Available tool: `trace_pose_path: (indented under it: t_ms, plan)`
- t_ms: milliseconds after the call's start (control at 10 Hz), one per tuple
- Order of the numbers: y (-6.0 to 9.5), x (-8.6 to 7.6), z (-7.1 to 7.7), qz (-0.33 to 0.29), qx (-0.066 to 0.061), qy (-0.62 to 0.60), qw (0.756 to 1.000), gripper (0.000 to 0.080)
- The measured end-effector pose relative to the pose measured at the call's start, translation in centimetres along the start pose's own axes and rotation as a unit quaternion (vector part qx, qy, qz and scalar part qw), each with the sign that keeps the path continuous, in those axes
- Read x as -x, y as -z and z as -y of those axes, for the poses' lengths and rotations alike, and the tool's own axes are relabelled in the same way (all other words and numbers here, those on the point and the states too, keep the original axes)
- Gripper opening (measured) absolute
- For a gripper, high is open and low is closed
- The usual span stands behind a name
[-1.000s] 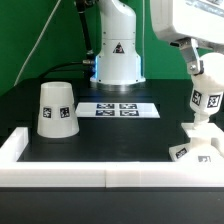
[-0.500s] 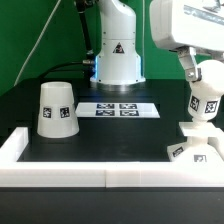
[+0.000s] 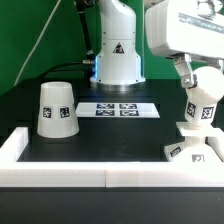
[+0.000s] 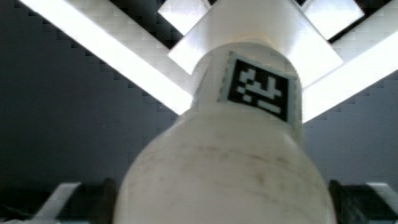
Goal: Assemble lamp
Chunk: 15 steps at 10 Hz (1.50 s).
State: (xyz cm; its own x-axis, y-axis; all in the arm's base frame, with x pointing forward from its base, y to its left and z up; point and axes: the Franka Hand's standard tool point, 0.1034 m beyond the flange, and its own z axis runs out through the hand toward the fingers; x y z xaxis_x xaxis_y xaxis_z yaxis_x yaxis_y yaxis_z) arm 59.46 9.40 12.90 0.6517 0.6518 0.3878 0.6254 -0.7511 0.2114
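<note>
My gripper (image 3: 200, 90) is shut on the small rounded white bulb (image 3: 202, 112) and holds it upright, tag facing the camera, at the exterior view's right. The bulb's lower end is at the top of the flat angular base block (image 3: 194, 151), which lies in the right front corner; I cannot tell whether they touch. In the wrist view the bulb (image 4: 222, 150) fills the middle between the gripper (image 4: 217, 205) fingers, with the base block (image 4: 107, 40) beyond it. The tapered shade (image 3: 56, 108) stands mouth down at the exterior view's left, apart from the arm.
The marker board (image 3: 120, 109) lies flat in the middle of the black table. A low white wall (image 3: 100, 178) runs along the front and sides. The white robot pedestal (image 3: 117, 60) stands at the back.
The gripper has moved down and a little toward the exterior view's left with the bulb, bringing it closer to the base block. The shade has not moved.
</note>
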Motion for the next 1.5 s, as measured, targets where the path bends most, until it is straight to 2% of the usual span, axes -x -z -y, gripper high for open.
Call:
trace_pose_path:
  t_ms: [200, 300, 400, 500, 600, 700, 900, 1200, 1500]
  plan:
    - [0.0, 0.1, 0.3, -0.02, 0.011, 0.0, 1.0, 0.0577]
    - [0.0, 0.1, 0.2, -0.019, 0.011, 0.0, 1.0, 0.0577]
    - [0.0, 0.1, 0.2, -0.019, 0.01, 0.0, 1.0, 0.0633]
    - [0.0, 0.1, 0.2, -0.019, 0.01, 0.0, 1.0, 0.0633]
    - [0.0, 0.1, 0.2, -0.019, 0.01, 0.0, 1.0, 0.0687]
    - [0.0, 0.1, 0.2, -0.019, 0.01, 0.0, 1.0, 0.0697]
    - [0.4, 0.0, 0.4, -0.014, 0.008, -0.002, 1.0, 0.0697]
    - [1.6, -0.7, 0.1, -0.014, 0.01, 0.002, 1.0, 0.0699]
    - [1.3, -0.2, 0.1, -0.008, 0.007, 0.004, 1.0, 0.0699]
